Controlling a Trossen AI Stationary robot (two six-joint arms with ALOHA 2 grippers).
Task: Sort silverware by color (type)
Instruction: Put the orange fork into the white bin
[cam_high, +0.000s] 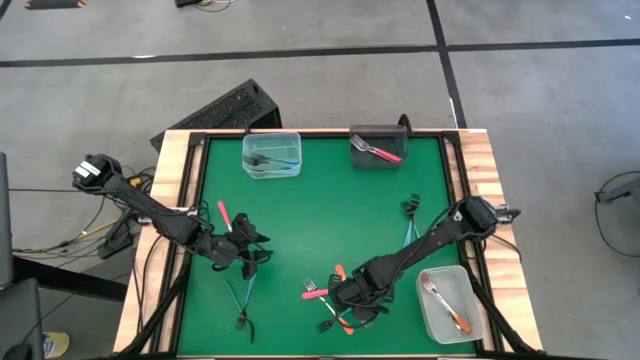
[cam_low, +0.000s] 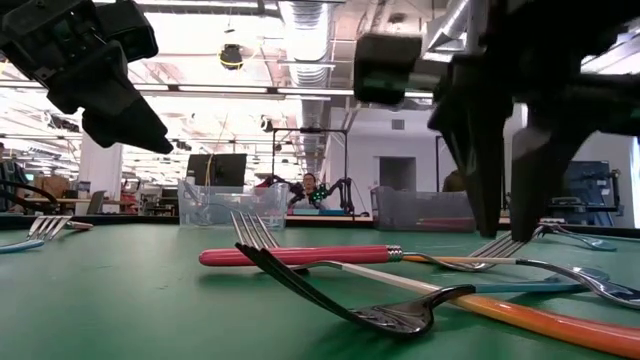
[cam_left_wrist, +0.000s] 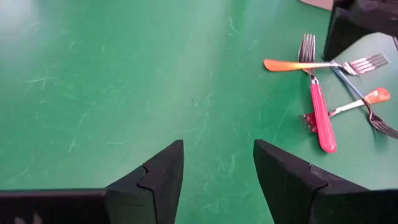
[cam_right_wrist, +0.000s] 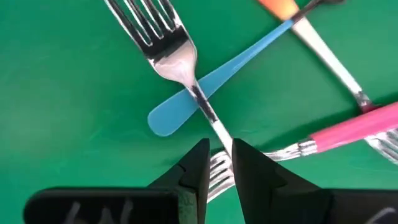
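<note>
Several forks lie crossed in a pile (cam_high: 330, 300) at the table's near middle. It holds a blue-handled fork (cam_right_wrist: 230, 62), a pink-handled one (cam_right_wrist: 354, 127) and an orange-handled one (cam_right_wrist: 280, 7). A further fork (cam_right_wrist: 180, 56) lies across the blue handle, its own handle hidden under my gripper. My right gripper (cam_right_wrist: 221, 149) points down over the pile, narrowly open. Its fingers stand on either side of that fork's metal neck, and the gap is wider than the neck. My left gripper (cam_left_wrist: 217, 152) hangs open over bare green mat, left of the pile.
A clear tub (cam_high: 246, 155) with blue forks and a dark tub (cam_high: 375, 132) with a red fork stand at the far edge. A pale tub (cam_high: 430, 325) with an orange fork sits near right. Loose forks: a red one (cam_high: 224, 213), a blue one (cam_high: 243, 300), blue ones (cam_high: 410, 212).
</note>
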